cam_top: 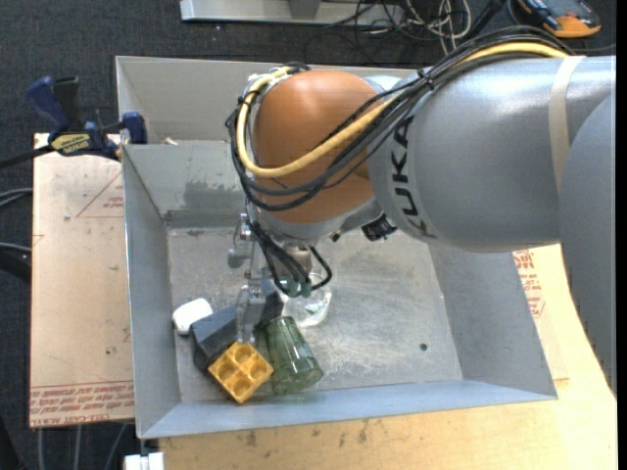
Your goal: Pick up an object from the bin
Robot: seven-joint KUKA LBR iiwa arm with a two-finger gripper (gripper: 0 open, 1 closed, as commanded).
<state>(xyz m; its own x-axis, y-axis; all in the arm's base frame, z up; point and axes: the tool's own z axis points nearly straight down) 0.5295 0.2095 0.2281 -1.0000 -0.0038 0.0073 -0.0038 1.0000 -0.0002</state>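
The arm's gripper (257, 311) hangs low over the front-left corner of the grey metal bin (147, 262). A dark grey block (216, 337) lies just to its left. A green translucent tumbler (292, 358) lies on its side just toward the front wall, its long axis running toward that wall. A yellow gridded plastic block (240, 371) sits between them. Either neighbour looks the likelier pick. Whether the gripper is open or closed cannot be told.

robotics lab | KUKA arm (490, 155) | metal bin (147, 262) | floor cables (431, 8)
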